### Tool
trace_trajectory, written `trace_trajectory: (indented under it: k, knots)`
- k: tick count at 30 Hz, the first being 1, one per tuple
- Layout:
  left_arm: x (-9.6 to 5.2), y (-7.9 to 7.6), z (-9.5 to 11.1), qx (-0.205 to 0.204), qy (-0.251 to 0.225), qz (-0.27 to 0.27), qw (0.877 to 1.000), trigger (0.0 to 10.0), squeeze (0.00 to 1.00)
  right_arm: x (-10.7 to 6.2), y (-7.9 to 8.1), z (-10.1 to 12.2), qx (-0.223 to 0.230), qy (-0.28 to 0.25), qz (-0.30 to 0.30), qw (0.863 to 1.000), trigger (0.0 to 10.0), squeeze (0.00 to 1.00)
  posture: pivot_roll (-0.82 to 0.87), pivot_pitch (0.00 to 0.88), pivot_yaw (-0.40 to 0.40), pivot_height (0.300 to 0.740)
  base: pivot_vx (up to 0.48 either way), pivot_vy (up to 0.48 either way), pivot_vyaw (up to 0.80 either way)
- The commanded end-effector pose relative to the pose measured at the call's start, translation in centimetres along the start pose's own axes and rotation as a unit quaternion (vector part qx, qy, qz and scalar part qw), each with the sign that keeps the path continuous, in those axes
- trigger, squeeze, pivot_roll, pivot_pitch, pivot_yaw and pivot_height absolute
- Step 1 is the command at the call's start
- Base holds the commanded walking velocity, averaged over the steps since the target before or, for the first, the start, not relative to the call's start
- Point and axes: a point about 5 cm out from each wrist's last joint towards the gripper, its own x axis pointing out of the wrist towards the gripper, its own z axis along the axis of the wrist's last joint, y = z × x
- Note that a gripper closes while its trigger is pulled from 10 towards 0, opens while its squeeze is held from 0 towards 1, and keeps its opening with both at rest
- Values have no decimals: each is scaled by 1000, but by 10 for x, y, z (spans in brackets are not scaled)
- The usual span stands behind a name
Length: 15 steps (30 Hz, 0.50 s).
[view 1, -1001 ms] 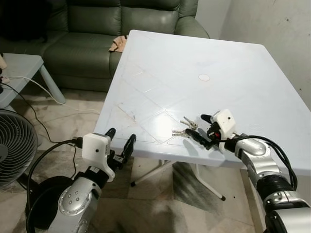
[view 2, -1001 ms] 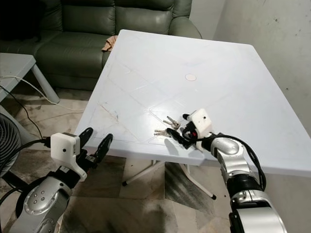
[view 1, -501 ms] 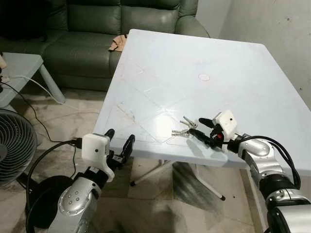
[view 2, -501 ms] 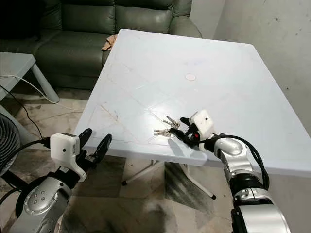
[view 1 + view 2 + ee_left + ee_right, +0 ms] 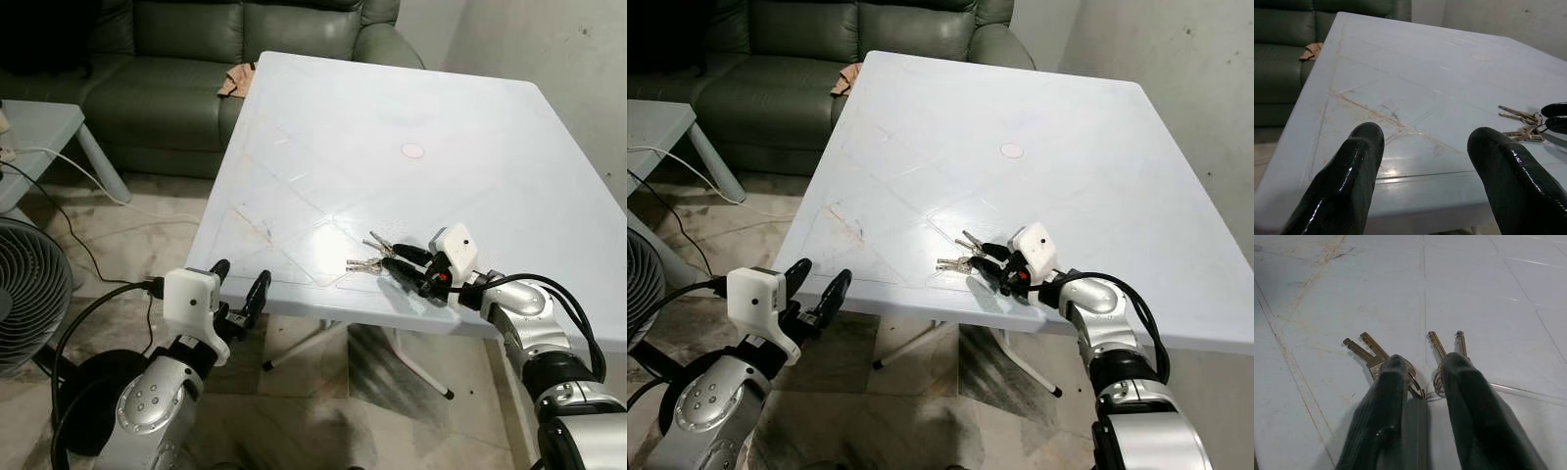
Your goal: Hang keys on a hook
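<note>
The keys [image 5: 371,254] lay near the front edge of the white table [image 5: 392,117]. The right gripper [image 5: 399,261] rested low over them, its fingers [image 5: 1385,396] narrowly parted astride the rings, not clearly pinching. The left gripper [image 5: 240,286] hung spread by the table's edge.

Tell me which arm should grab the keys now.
Right. The right gripper already straddles the bunch of metal keys on the white plastic table; the left gripper hangs by the table's edge.
</note>
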Motion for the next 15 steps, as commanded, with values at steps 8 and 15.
trace_trajectory:
  k: [8,15]
  knots:
    - [-1,2,6,0,-8,11,1000,10000,0,3,8,-1,-3,-5,24,1000,2941,0,-18,154,-72,724,0,0,0]
    - [-2,3,7,0,-9,15,1000,10000,0,3,7,-1,-8,-1,24,1000,10000,0,-16,156,-74,724,0,0,0]
